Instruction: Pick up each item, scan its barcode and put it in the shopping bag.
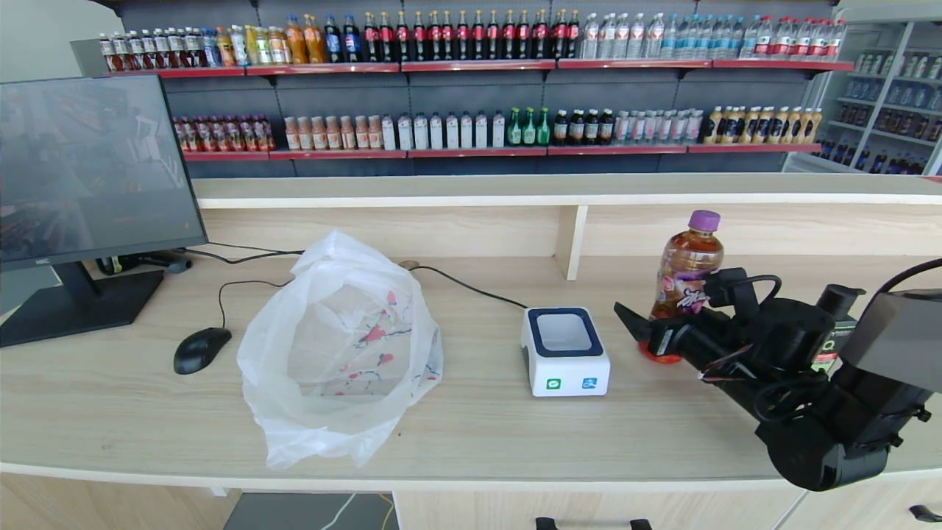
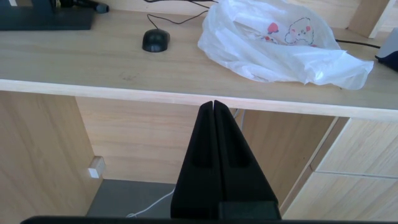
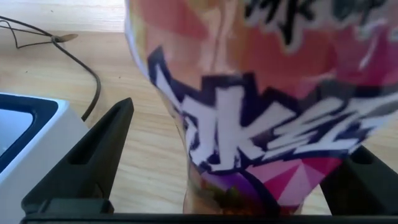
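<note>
Now lining up the first grasp: the bottle is bracketed but not yet gripped.

Upright on the worktop (image 1: 471, 434), the purple-capped tea bottle (image 1: 686, 269) stands to the robot's right of the barcode scanner (image 1: 564, 352). The right gripper (image 3: 230, 180) is spread wide around its lower body, and in the right wrist view one finger stands visibly apart from the label. The shopping bag (image 1: 338, 346) lies open-mouthed on the far side of the scanner, with nothing to be made out inside it, so the task looks to be at its start. The left gripper (image 2: 214, 112) is pressed shut, hanging low in front of the worktop's edge. By my reading, the next move calls for closing firmly on the bottle's body and lifting it straight up. Its barcode should then be turned toward the scanner window before it goes to the bag.
</note>
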